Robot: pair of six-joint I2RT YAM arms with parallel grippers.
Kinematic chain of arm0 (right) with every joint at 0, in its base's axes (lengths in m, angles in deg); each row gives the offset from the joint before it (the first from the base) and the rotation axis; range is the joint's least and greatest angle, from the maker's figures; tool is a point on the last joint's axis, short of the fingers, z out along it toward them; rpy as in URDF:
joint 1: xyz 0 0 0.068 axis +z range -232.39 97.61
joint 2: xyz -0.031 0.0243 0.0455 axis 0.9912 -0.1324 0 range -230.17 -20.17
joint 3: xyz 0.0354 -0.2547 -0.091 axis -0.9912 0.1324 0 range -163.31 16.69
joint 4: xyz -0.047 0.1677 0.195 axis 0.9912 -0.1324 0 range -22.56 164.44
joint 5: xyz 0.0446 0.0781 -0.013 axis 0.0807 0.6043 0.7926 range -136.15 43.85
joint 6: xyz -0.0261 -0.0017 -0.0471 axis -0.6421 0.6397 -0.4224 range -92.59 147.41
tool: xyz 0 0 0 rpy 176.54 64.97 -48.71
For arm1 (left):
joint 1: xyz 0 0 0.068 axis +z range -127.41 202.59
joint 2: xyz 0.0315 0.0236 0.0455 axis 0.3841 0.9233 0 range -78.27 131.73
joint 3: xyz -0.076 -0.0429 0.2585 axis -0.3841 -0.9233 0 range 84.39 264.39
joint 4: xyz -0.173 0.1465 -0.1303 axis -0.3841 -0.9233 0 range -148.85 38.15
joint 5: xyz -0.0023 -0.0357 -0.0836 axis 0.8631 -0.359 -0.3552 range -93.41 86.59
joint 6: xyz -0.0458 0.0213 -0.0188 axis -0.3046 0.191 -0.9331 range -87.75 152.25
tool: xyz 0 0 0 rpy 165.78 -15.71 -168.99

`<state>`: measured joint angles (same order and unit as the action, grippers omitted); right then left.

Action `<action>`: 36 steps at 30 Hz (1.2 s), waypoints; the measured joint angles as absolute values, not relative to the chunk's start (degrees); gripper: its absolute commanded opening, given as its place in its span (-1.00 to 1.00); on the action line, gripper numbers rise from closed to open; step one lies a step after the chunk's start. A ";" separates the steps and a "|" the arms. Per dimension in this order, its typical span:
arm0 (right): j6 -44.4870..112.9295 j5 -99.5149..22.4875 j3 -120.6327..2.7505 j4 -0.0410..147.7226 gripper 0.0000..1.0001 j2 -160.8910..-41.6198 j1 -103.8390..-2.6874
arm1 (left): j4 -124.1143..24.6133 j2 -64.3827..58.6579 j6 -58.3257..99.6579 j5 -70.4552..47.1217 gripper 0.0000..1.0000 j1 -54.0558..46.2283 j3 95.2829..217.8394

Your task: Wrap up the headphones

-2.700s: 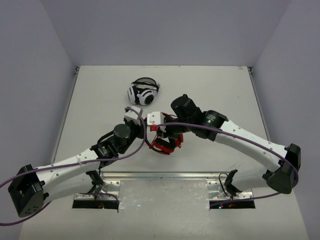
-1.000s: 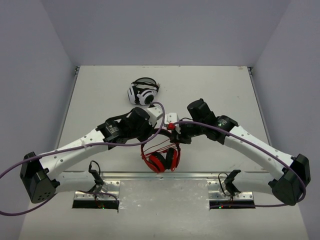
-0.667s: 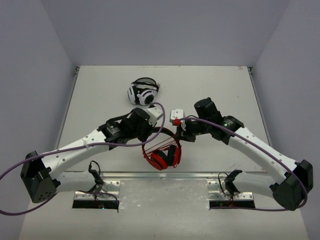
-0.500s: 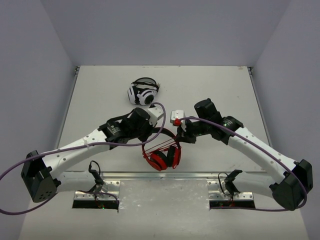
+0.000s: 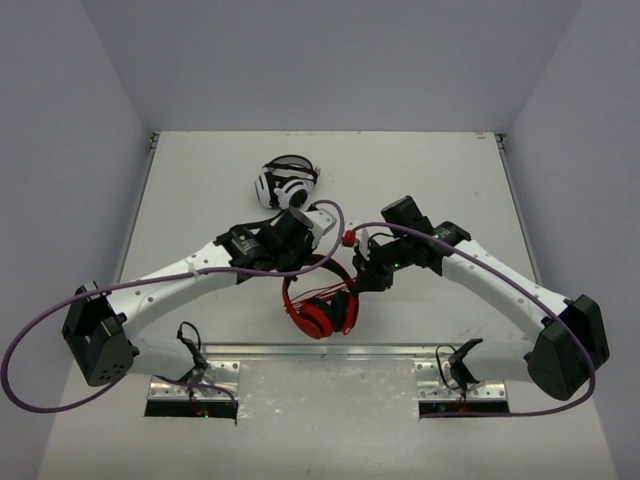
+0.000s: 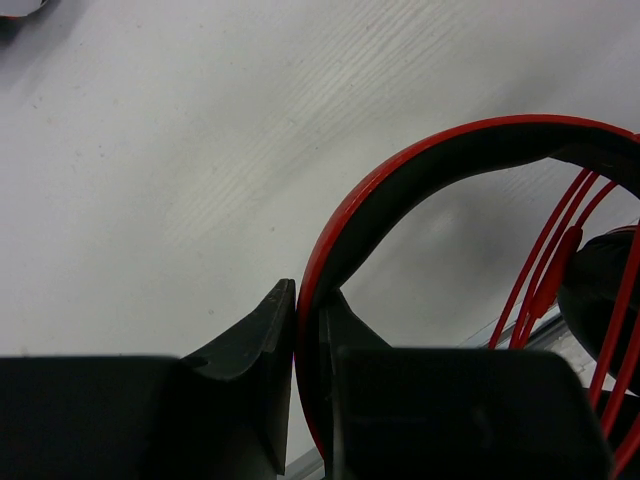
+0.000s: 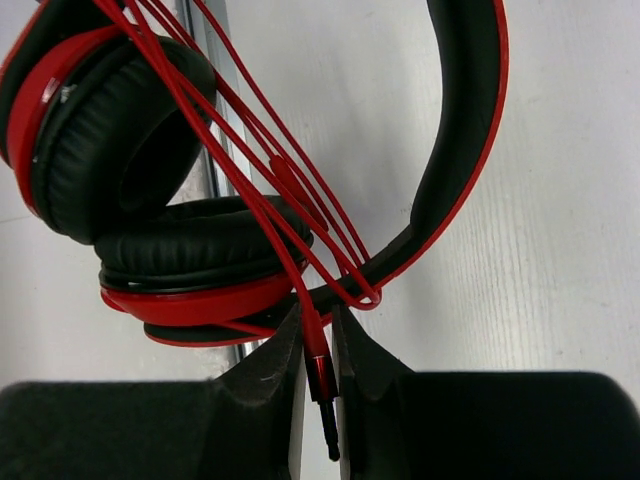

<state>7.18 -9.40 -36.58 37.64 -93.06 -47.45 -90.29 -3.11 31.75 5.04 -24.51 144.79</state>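
Observation:
The red headphones (image 5: pixel 320 303) hang above the table's near middle, ear pads (image 7: pixel 150 190) folded together low. My left gripper (image 5: pixel 296 262) is shut on the red headband (image 6: pixel 420 165), which runs between its black fingertips (image 6: pixel 262 335) in the left wrist view. My right gripper (image 5: pixel 364 274) is shut on the plug end of the thin red cable (image 7: pixel 318 355). The metal jack tip sticks out below the fingers (image 7: pixel 275 360). Several cable strands (image 7: pixel 250 170) run across the headband and ear pads. Strands also show in the left wrist view (image 6: pixel 560 270).
White-and-black striped headphones (image 5: pixel 285 184) lie on the table behind the left arm. A metal strip (image 5: pixel 330 351) runs along the near table edge below the red headphones. Purple arm cables (image 5: pixel 335 215) loop over both wrists. Walls close in on left and right.
Both wrists have moved slightly apart over the headphones. The right gripper has swung down toward the headband with the cable plug. The left arm has shifted slightly lower, still holding the headband.

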 measured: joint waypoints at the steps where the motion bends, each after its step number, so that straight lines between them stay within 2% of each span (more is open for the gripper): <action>1: 7.31 -9.10 -36.58 37.51 -0.65 -93.47 -48.09 | -90.55 -2.96 31.80 5.09 -0.99 -24.44 145.12; 14: 8.71 -6.56 -37.33 35.30 -0.53 -98.26 -53.46 | -90.57 -0.77 33.61 4.74 -0.99 -23.06 146.28; 16: 9.21 -7.76 -37.57 34.60 -0.46 -99.07 -54.64 | -90.46 -0.73 33.94 4.74 -0.99 -23.06 146.28; 22: 12.45 -17.05 -38.48 33.20 -0.07 -99.81 -59.80 | -90.14 -0.73 35.75 4.74 -0.99 -23.04 146.24; 29: 19.48 -26.78 -38.88 33.38 0.02 -98.87 -65.83 | -86.31 -0.73 37.87 1.70 -0.99 -20.92 144.40; 30: 20.45 -27.54 -38.88 33.49 0.12 -98.50 -66.36 | -86.07 -0.64 38.18 0.76 -0.99 -20.18 144.27; 36: 29.58 -32.20 -36.21 36.77 0.22 -90.28 -70.16 | -83.12 0.14 42.79 -3.72 -0.99 -17.71 143.77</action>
